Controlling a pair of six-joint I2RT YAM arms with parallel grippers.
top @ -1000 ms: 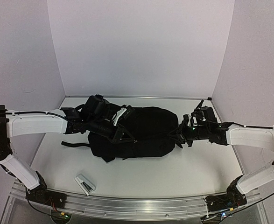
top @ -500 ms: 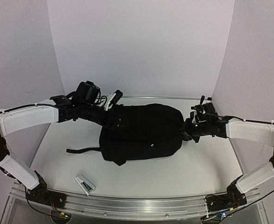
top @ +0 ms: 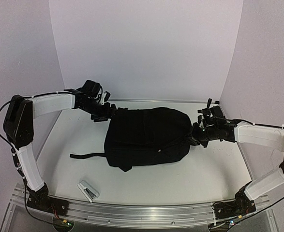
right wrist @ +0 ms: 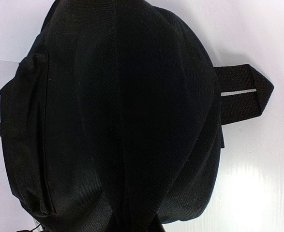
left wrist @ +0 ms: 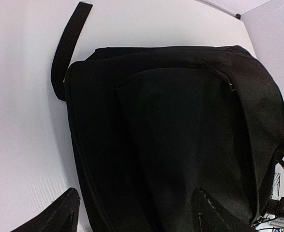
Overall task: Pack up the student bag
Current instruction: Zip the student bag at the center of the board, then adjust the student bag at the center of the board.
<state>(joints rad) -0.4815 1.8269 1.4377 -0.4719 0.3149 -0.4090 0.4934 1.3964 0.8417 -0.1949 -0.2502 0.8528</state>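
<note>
The student bag point(top: 146, 137) is a large black backpack lying flat in the middle of the table; it fills the left wrist view point(left wrist: 171, 130) and the right wrist view point(right wrist: 117, 111). My left gripper point(top: 106, 113) hovers open just off the bag's back left corner, and its dark fingertips point(left wrist: 64, 215) stand wide apart with nothing between them. My right gripper point(top: 193, 136) is at the bag's right end, shut on a gathered fold of its fabric point(right wrist: 146, 224). The bag looks closed, and its contents are hidden.
A black strap point(top: 86, 155) trails left from the bag across the table. A small white and grey object point(top: 88, 191) lies near the front left edge. White walls enclose the table on three sides. A webbing loop point(right wrist: 243, 92) sticks out by the right gripper.
My left gripper has opened, let go of the bag's left end and drawn back to the left and rear. The bag has settled flat, slightly to the right. The right gripper keeps its hold.
</note>
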